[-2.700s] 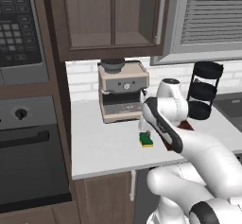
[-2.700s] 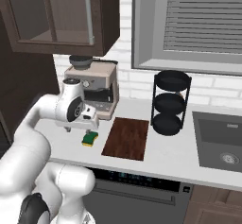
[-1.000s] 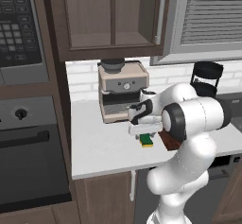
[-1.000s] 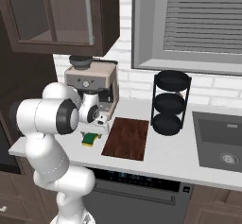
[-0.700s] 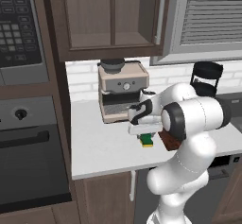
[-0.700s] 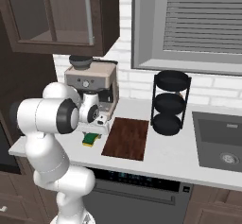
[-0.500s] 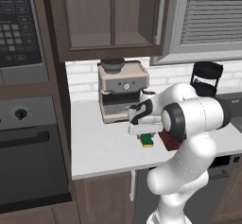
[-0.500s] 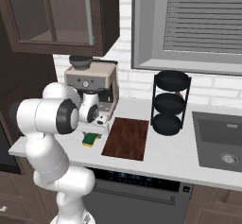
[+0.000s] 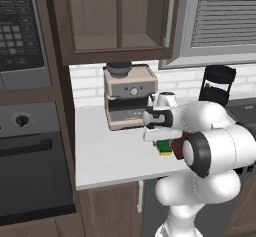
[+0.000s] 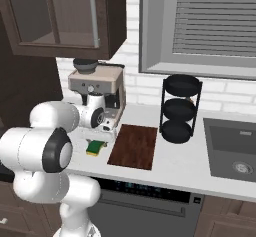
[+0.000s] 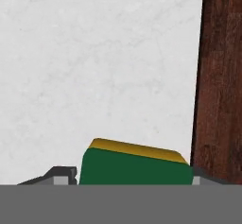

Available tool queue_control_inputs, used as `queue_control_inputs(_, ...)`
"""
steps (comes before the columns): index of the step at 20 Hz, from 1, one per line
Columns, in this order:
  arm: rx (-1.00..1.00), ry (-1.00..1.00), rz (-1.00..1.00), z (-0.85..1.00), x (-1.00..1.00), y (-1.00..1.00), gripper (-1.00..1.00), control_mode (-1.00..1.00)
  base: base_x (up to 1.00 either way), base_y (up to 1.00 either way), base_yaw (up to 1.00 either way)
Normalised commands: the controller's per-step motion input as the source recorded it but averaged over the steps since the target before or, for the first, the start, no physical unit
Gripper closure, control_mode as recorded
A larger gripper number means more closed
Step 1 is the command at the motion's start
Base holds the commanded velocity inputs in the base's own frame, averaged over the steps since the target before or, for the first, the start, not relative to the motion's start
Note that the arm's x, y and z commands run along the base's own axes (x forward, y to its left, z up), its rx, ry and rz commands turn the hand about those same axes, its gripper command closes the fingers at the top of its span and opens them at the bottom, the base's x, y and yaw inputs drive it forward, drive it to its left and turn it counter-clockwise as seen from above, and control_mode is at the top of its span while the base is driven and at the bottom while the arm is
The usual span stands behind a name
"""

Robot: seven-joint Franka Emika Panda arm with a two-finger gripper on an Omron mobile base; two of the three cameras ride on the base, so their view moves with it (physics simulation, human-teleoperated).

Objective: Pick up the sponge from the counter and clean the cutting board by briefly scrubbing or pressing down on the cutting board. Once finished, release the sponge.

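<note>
**Gripper down over the sponge, right beside the board**

Here we are at the light grey-white counter slab, and the white arm's two-finger gripper hangs low over the small green-topped, yellow-based sponge block. In the hand view the dark fingertips sit one on each side of the sponge, spread about as wide as the block itself, the right one tight against it. They hold it between them. The sponge is held a little above the counter, just beside the flat dark reddish-brown wooden cutting board, close to its left edge but not on it.

From the right base view the sponge peeks out beneath the hand, between the arm's big white elbow and the board. In the left base view the sponge is a sliver of green and yellow, with the gripper directly above it and the arm's bulky white joint covering most of the board.

Behind the hand stands a beige and silver espresso machine with a dark round top, very near the wrist. To the right of the board rises a black three-tier round wire rack, and further right a grey sink basin is sunk into the counter.

Around it all: a white brick backsplash, dark brown wall cabinets overhead, a window with closed grey blinds, and a built-in black oven and microwave stack on the far left. Dark brown base cabinets sit below the slab.
</note>
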Motion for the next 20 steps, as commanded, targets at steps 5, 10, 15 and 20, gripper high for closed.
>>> queue_control_inputs(5, 0.0, -0.06, -0.06, 0.13, -0.34, -0.6, 1.0, -1.0, 0.0, 0.0, 0.0)
queue_control_inputs(10, 0.0, 0.0, -0.18, 0.0, -0.01, -0.53, 1.0, -1.0, 0.0, 0.0, 0.0)
queue_control_inputs(15, 0.0, 0.0, -0.18, -0.01, 0.16, -0.29, 1.0, -1.0, 0.0, 0.0, 0.0)
queue_control_inputs(20, 0.0, 0.01, -0.05, -0.08, 0.34, -0.02, 1.0, -1.0, 0.0, 0.0, 0.0)
